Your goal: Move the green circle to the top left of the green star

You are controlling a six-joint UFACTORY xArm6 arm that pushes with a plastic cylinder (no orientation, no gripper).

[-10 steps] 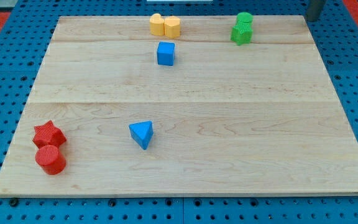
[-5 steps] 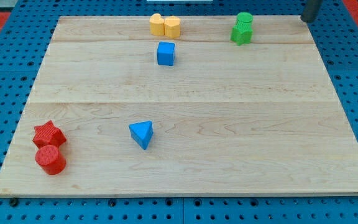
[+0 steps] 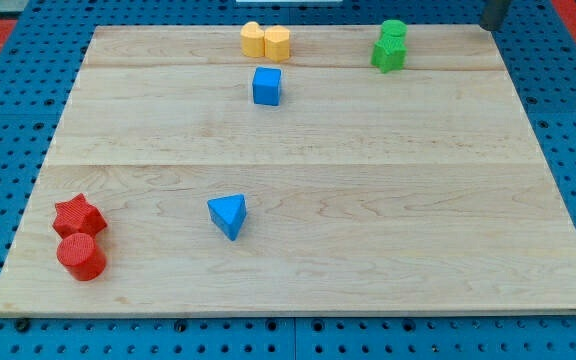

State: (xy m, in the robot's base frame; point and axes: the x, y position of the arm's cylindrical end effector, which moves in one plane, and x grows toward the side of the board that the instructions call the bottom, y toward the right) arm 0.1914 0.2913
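Note:
The green circle (image 3: 394, 31) sits at the board's top edge, right of centre, touching the green star (image 3: 388, 54) just below it. My tip (image 3: 492, 26) is at the view's top right corner, at the board's far right corner, well to the right of both green blocks and apart from them.
Two yellow blocks (image 3: 265, 41) sit side by side at the top centre. A blue cube (image 3: 266, 86) lies below them. A blue triangle (image 3: 228, 215) is at lower centre-left. A red star (image 3: 78, 216) and a red cylinder (image 3: 81, 257) are at the bottom left.
My tip has slid a little to the left and upward along the top right corner. No block has moved.

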